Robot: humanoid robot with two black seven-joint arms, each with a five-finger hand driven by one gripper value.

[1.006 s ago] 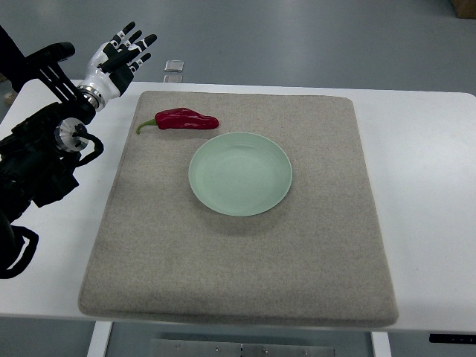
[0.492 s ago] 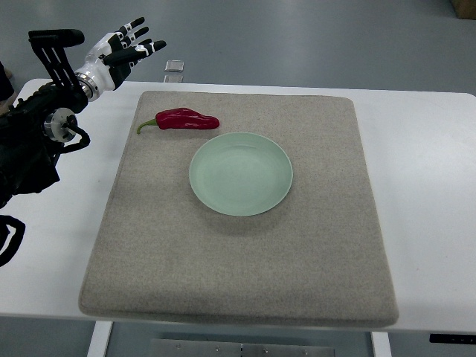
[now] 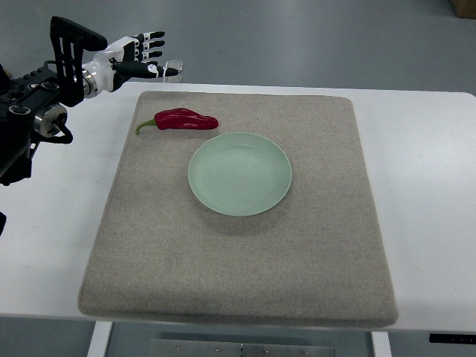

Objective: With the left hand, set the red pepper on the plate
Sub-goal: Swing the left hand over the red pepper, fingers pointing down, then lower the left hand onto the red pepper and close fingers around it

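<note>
Top view of the reach phase. The left hand [image 3: 137,56] hovers beyond the far-left corner of the grey mat [image 3: 238,204], above the far edge of the white surface [image 3: 424,193], its fingers [image 3: 152,44] spread and extended toward the right, holding nothing. The right hand is out of view. The red pepper [image 3: 184,119] lies flat on the mat, near its far-left corner, long axis running left to right, green stem [image 3: 144,126] pointing left; its right end lies just beside the far-left rim of the pale green plate [image 3: 239,173], apparently without touching it. The plate is empty and sits a little left and far of the mat's centre.

To execute the step well, the hand would probably need to come nearer and lower until it sits directly over the thick middle of the pepper's body, not over the stem. The fingers should close across the short axis, since a grasp along the length risks rolling the fruit. The soft mat may allow fingertips to press slightly under the pepper. The carry to the plate is short; lifting clear of the rim before moving right and near avoids nudging the plate.
</note>
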